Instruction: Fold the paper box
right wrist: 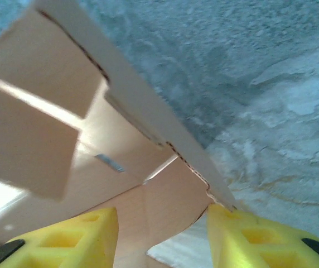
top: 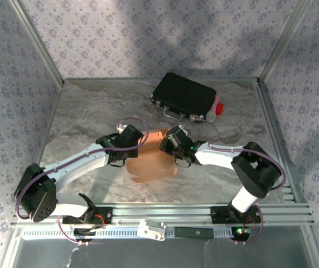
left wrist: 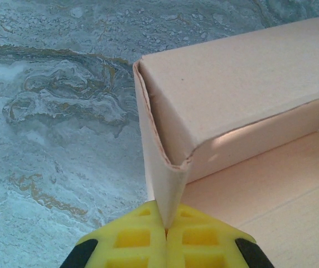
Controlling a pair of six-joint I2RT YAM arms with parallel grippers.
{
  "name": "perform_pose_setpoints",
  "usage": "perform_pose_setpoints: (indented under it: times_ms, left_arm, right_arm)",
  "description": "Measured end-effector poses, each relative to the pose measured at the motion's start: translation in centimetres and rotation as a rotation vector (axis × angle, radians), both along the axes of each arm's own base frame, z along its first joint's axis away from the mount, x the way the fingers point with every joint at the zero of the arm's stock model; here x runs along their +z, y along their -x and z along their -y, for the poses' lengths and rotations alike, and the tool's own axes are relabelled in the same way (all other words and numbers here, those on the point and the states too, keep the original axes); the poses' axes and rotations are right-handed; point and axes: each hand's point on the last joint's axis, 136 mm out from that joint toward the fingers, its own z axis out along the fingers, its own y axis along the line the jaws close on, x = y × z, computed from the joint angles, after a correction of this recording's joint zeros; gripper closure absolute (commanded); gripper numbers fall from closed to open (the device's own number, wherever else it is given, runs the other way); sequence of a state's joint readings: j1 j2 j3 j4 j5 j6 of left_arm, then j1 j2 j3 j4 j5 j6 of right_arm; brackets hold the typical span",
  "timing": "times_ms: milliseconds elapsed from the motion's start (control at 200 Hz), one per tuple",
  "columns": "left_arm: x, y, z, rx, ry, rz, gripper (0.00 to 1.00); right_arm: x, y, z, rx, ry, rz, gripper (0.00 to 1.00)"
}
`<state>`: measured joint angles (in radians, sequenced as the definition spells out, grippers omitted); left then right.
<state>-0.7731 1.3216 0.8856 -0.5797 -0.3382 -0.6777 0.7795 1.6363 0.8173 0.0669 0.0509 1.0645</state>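
Paper box [top: 151, 164] lies mid-desk [top: 87, 111] between both hands, long axis roughly near-to-far. Left hand [left wrist: 165, 229] is on its left side, clamped on a raised corner flap. Right hand [right wrist: 162, 223] is on its right side, fingers apart, straddling the wall edge.

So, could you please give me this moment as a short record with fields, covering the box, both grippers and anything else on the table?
paper box: partly folded, one wall raised, in the middle of the table
left gripper: shut on a corner flap of the paper box
right gripper: open, fingers either side of a box wall
black case: closed, at the back, apart from the paper box
fold: unfinished
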Motion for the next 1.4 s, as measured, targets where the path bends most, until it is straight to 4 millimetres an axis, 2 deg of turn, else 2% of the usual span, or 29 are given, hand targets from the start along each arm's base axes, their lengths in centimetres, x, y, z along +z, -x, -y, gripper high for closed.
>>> perform_pose_setpoints:
  times_ms: [135,330,450,645,765,850,909,1024,1224,1399]
  left_arm:
    - [0.0,0.0,0.0,0.002,-0.004,0.005,1.0]
    - [0.1,-0.2,-0.3,0.01,-0.016,0.016,1.0]
    - [0.2,-0.3,-0.3,0.01,-0.015,0.019,1.0]
    - [0.3,-0.3,-0.2,0.003,-0.019,0.022,1.0]
    - [0.3,-0.2,-0.1,-0.001,-0.02,0.022,1.0]
    - [0.3,-0.2,-0.1,-0.005,-0.023,0.023,1.0]
    - [0.3,-0.2,-0.1,-0.007,-0.024,0.023,1.0]
    - [0.4,-0.2,-0.1,-0.008,-0.021,0.025,1.0]
    - [1.2,-0.5,0.1,-0.015,-0.01,0.043,1.0]
    - [1.5,-0.6,0.3,-0.026,-0.009,0.048,1.0]
  right_arm:
    - [-0.7,-0.5,-0.1,-0.004,0.005,-0.019,0.58]
    - [0.6,-1.8,-1.2,0.001,-0.024,0.003,0.59]
    - [0.9,-1.8,-1.6,0.013,-0.036,0.005,0.58]
    - [1.2,-1.3,-1.1,0.016,-0.043,0.015,0.59]
    - [2.0,-0.9,-0.4,0.006,-0.05,0.04,0.5]
    - [2.8,0.2,0.8,-0.004,-0.056,0.065,0.39]
    - [3.1,0.9,1.3,-0.008,-0.067,0.08,0.35]
    - [2.7,1.1,1.5,-0.014,-0.084,0.082,0.35]
    - [1.0,0.3,1.0,-0.035,-0.131,0.041,0.35]
    - [1.5,0.0,0.4,-0.013,-0.164,0.058,0.35]
